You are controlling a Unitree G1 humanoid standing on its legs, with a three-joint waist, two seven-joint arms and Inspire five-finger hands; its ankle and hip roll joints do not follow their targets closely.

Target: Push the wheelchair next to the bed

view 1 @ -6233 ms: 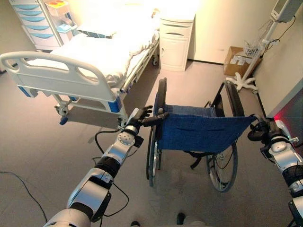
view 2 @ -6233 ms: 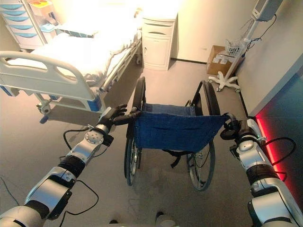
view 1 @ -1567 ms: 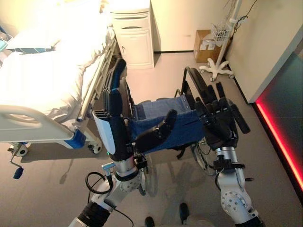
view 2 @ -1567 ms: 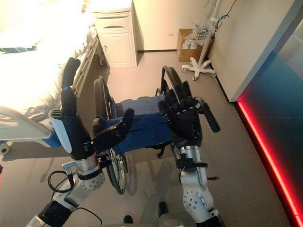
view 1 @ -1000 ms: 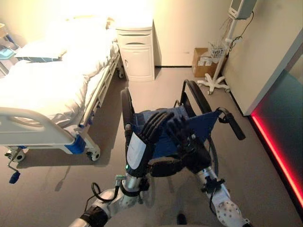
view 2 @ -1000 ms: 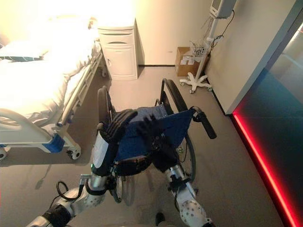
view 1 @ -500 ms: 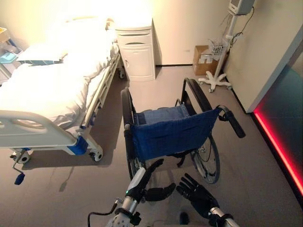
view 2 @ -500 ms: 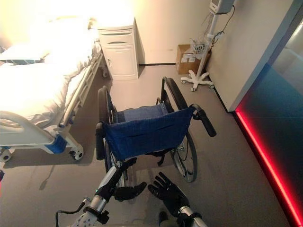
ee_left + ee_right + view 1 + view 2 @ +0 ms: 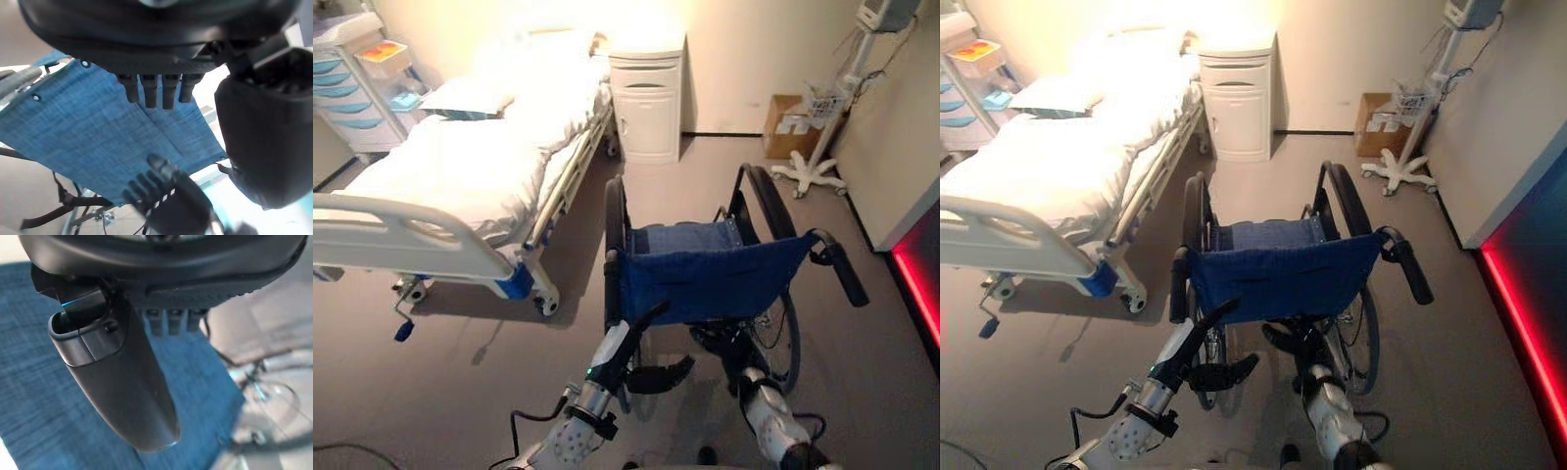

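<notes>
The wheelchair (image 9: 715, 284) with a blue cloth seat and backrest stands on the floor, just right of the white bed (image 9: 460, 166). Its black push handles (image 9: 1178, 284) stick out toward me on both sides, and neither hand touches them. My left hand (image 9: 625, 351) hangs open behind the backrest's left side, fingers straight and thumb out. My right hand (image 9: 729, 345) is open beside it under the backrest's lower edge. The left wrist view looks past straight fingers onto the blue backrest (image 9: 88, 137) and my right hand (image 9: 168, 200). Blue cloth (image 9: 29, 382) also lies beyond my right hand's thumb (image 9: 122, 382).
A white bedside cabinet (image 9: 648, 93) stands at the bed's head, ahead of the wheelchair. A drawer cart (image 9: 362, 88) is at far left. A wheeled equipment stand (image 9: 818, 147) and a cardboard box (image 9: 783, 122) are at back right. A red light strip (image 9: 915, 294) runs along the right wall.
Both hands have let go of the push handles, rose in front of the camera, then came down behind the backrest. The view itself has shifted; the wheelchair now stands beside the bed.
</notes>
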